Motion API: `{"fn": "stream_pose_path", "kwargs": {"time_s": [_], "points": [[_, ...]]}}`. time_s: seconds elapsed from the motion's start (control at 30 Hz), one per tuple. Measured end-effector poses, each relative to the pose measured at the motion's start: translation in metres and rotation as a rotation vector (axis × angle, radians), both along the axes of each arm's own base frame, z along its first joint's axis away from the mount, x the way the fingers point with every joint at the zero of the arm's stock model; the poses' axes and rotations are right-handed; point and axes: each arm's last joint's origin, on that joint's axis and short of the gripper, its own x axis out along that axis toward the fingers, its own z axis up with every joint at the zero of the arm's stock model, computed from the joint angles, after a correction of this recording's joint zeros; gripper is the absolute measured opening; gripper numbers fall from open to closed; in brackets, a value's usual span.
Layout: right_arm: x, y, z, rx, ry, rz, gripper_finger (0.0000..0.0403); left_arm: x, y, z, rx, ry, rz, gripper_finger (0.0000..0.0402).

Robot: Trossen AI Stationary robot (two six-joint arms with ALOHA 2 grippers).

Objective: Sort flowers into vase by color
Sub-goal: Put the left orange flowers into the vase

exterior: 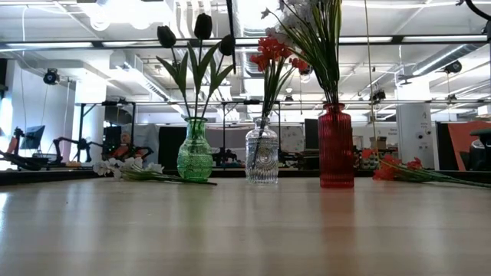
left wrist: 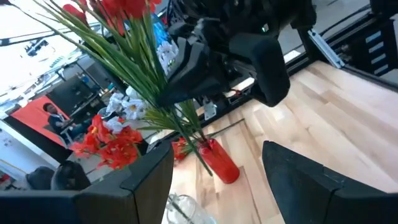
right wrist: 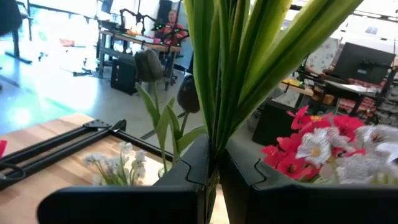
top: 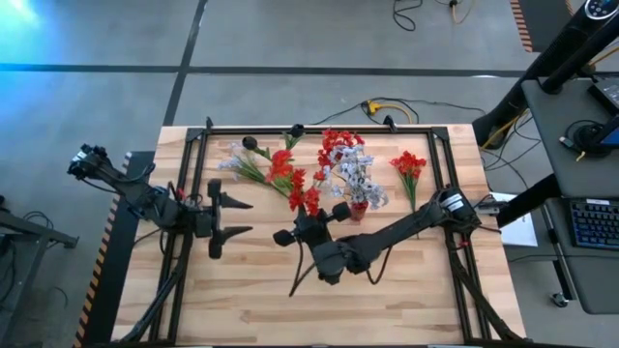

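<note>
- My right gripper is clamped on a spray of green stems, fingers squeezed right down on the stalks. I've got it low on the stems so the stem ends are free to steer toward a vase mouth.
- From the high view that spray is a red one, sitting at the front tip of my right arm, mid-surface, just in front of the vases.
- My left gripper holds nothing, fingers spread wide, parked to the left of the right one, well clear of the bouquet so it doesn't snag anything.
- Three vases line up across the surface: the green vase has the dark buds, the clear vase has red blossoms, the red vase has the pale ones.
- So my guess is this spray belongs in the clear vase with the other reds, though I can't tell from the wrist view how close the stem ends are to its mouth.
- Still loose on the surface: a pale blue-white spray far left and another red spray off to the right.
</note>
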Motion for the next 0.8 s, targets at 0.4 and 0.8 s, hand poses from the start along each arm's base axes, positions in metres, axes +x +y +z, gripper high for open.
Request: {"fn": "stream_pose_path", "kwargs": {"time_s": [0.4, 0.8], "points": [[0.006, -0.023, -0.016, 0.008, -0.021, -0.050, 0.0018, -0.026, 0.016, 0.005, -0.009, -0.018, 0.002, 0.0228], [0.015, -0.056, -0.017, -0.011, 0.032, -0.124, 0.0018, -0.039, 0.024, 0.005, -0.049, -0.053, 0.002, 0.0228]]}}
